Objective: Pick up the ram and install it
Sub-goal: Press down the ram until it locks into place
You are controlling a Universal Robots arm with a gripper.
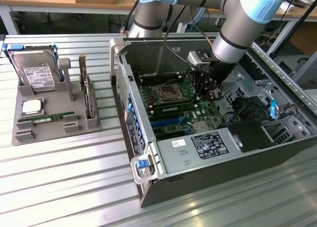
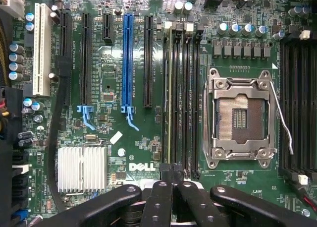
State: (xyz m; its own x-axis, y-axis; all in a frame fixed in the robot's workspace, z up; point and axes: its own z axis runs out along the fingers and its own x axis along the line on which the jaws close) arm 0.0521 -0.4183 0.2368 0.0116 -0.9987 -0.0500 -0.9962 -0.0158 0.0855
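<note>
While the arm is reaching down into the open case [image 1: 148, 187], the fingers [image 2: 172, 171] are clenched tight together with nothing visible between them. In the wrist view they sit right over the near end of the black slots [image 2: 185, 98] beside the empty CPU socket [image 2: 241, 119]. One of those slots has a thin greenish edge standing in it, seen edge-on, and that looks like the ram [image 2: 170, 103]. Can't tell if the fingertips are actually touching it or just above it.

Over on the exterior view's left, a grey tray [image 1: 29, 133] sits on the counter [image 1: 74, 187], well apart from the case. It holds a hard drive [image 1: 34, 71], a square chip [image 1: 32, 107] and another green stick [image 1: 47, 118] lying flat.
</note>
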